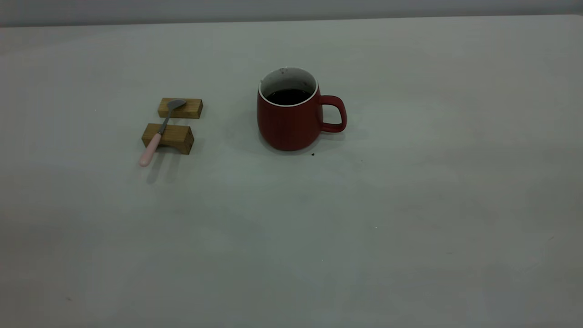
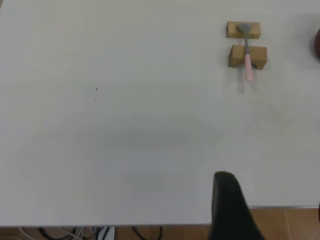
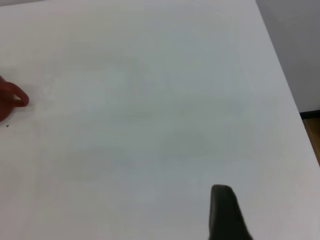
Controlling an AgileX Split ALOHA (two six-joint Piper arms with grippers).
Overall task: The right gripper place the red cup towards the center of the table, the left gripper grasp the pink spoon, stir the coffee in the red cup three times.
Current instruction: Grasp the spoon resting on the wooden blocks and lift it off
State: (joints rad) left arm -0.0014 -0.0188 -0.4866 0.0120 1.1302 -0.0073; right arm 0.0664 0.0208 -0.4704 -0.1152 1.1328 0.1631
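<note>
Exterior view: neither arm is showing here; only the large off-white matte bench (image 1: 410,228) and the things on it are appearing.
Red cup: the rounded dark-red ceramic mug with white inside and rim (image 1: 291,116) is standing upright near the middle of the bench, its loop handle pointing toward the right arm's side.
Coffee: the dark brown-black liquid (image 1: 288,96) is sitting well below the rim inside the mug.
Specks: a few tiny dark crumbs (image 1: 313,154) are lying on the bench just in front of the mug.
Pink spoon: the slim spoon with a pale pink handle and grey metal neck and bowl (image 1: 159,132) is lying across two tan wooden blocks, well apart from the mug on the left arm's side.
Far block: the flat tan wooden block (image 1: 186,108) is carrying the spoon bowl.
Near block: the notched tan wooden block (image 1: 171,137) is supporting the neck, while the pink handle end is overhanging toward the camera.
Left gripper: one dark finger (image 2: 227,207) is showing over the bench edge in the left wrist view, far from the spoon; whether the fingers are apart or together cannot be told.
Right gripper: one dark finger (image 3: 224,212) is showing over bare bench in the right wrist view, with the mug at that picture's edge; finger spacing cannot be told.
</note>
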